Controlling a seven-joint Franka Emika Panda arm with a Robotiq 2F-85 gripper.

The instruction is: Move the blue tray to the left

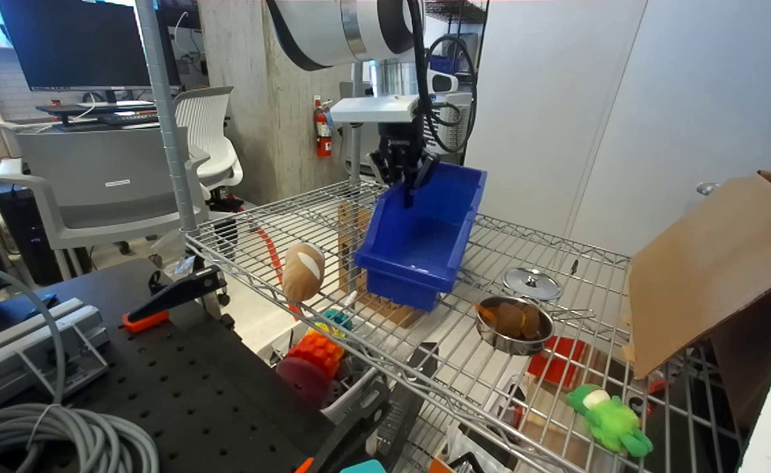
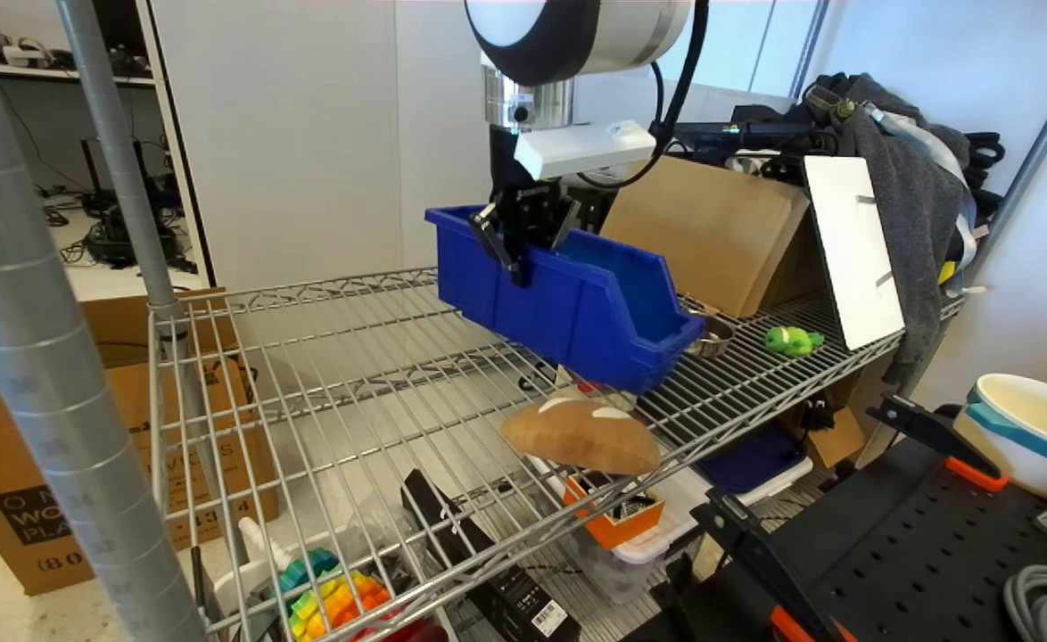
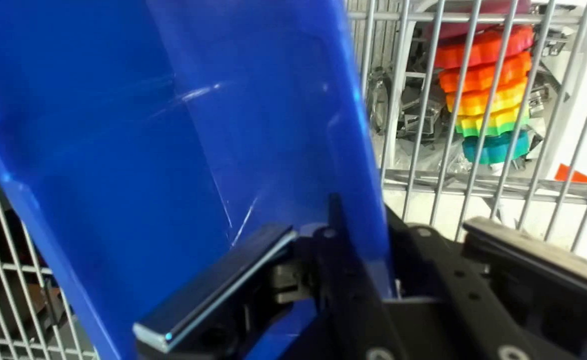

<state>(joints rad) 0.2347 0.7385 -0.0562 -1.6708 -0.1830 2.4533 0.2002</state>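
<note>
The blue tray is a deep bright blue bin that shows in both exterior views (image 1: 431,243) (image 2: 568,312) and fills the left of the wrist view (image 3: 123,150). My gripper (image 1: 406,187) is shut on the top edge of one long side wall. One finger is inside the tray and one outside; the outer finger shows in an exterior view (image 2: 521,259). In the wrist view the wall runs between the two fingers (image 3: 366,215). The tray looks tilted, its lower open front dipping, and appears raised above the wire shelf (image 2: 336,428). The tray holds nothing visible.
A brown bread-shaped toy (image 1: 303,272) lies near the shelf edge. A metal pot (image 1: 513,341) with brown items, a lid (image 1: 532,284) and a green plush (image 1: 612,420) lie beyond the tray's other side. A cardboard box (image 2: 711,232) stands behind. A metal post (image 2: 122,152) rises at the shelf corner.
</note>
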